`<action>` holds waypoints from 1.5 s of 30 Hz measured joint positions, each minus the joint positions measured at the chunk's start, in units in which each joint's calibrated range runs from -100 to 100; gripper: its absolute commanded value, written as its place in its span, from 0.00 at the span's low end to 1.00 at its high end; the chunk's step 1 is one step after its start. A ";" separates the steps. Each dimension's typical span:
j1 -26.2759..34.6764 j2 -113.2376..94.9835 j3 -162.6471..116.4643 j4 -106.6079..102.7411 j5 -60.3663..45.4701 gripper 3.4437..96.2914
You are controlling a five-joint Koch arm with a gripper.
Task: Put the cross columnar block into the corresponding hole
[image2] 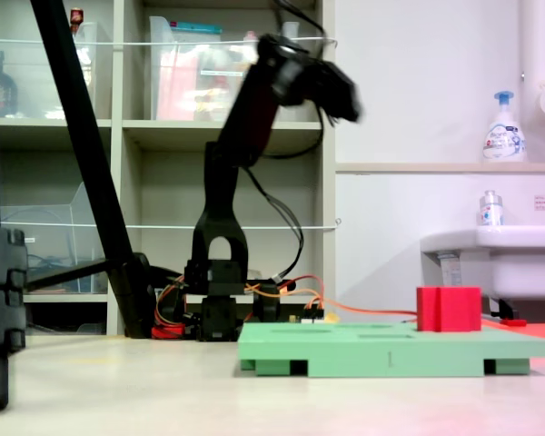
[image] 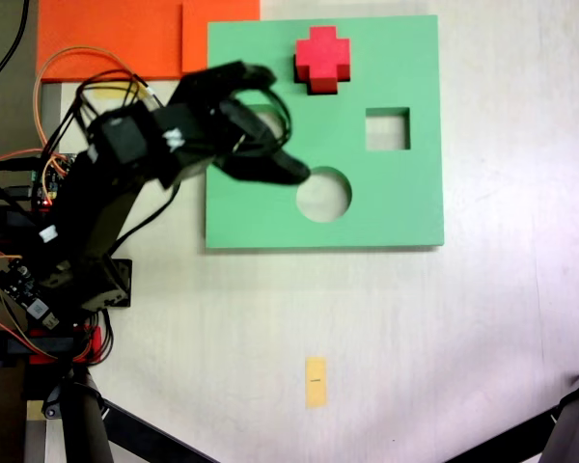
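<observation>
We have the small bright red plus-shaped foam block [image: 322, 58] sitting on top of the flat green foam board [image: 405, 207], up near the board's far edge in the first exterior view, its faces flat and upright. In the second exterior view the red block [image2: 449, 310] stands on the board's [image2: 381, 350] right end, clearly proud of the surface.

The black gripper [image: 270, 121] hangs over the board's left part in the first exterior view, well apart from the block, and we see its two fingers spread with a gap between them, nothing held. In the second exterior view the gripper [image2: 341, 91] is raised high above the board.

The square cutout [image: 387, 129] and the round-looking cutout [image: 323, 194] lie bare. Another cutout is mostly hidden under the arm. A small yellow tag [image: 315, 381] lies on the white bench [image: 502, 338].
</observation>
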 measured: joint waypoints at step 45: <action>-14.46 -61.29 -162.96 106.22 -39.46 0.49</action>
